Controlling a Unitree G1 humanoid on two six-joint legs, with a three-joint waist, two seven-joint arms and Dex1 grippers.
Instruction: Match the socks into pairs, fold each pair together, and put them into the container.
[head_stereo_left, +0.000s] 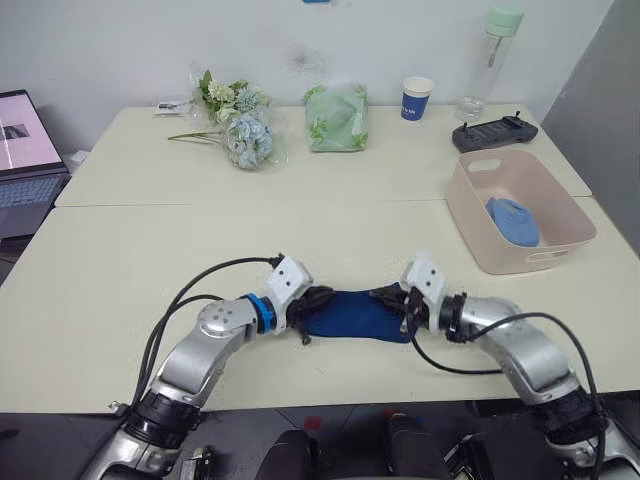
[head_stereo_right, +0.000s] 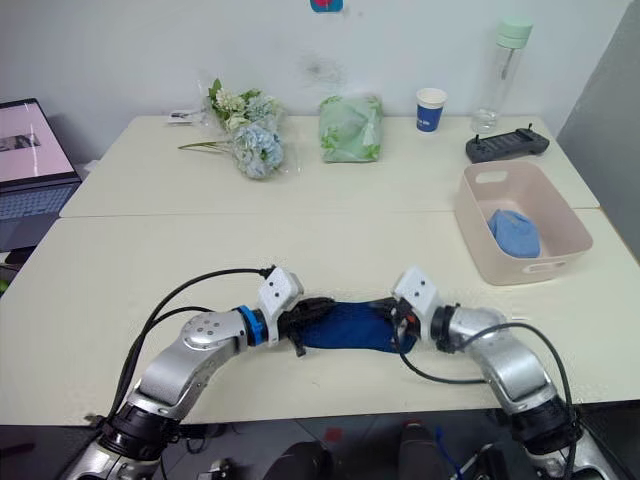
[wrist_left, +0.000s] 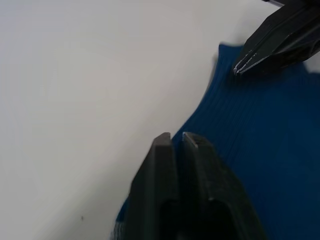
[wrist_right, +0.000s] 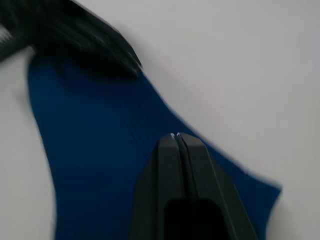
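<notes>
Navy ribbed knit lies flat near the table's (head_stereo_left: 120, 250) front edge: the navy socks (head_stereo_left: 355, 315), stretched between my grippers. My left gripper (head_stereo_left: 312, 305) is pinched on one end, my right gripper (head_stereo_left: 405, 306) on the other. A light blue pair (head_stereo_left: 512, 221) already sits bundled in the smooth pink tub (head_stereo_left: 470, 225) at the right edge. I judge this pair still needs folding.

Two abutting cream tables (head_stereo_left: 120, 260) against a plain white wall (head_stereo_left: 120, 40).
</notes>
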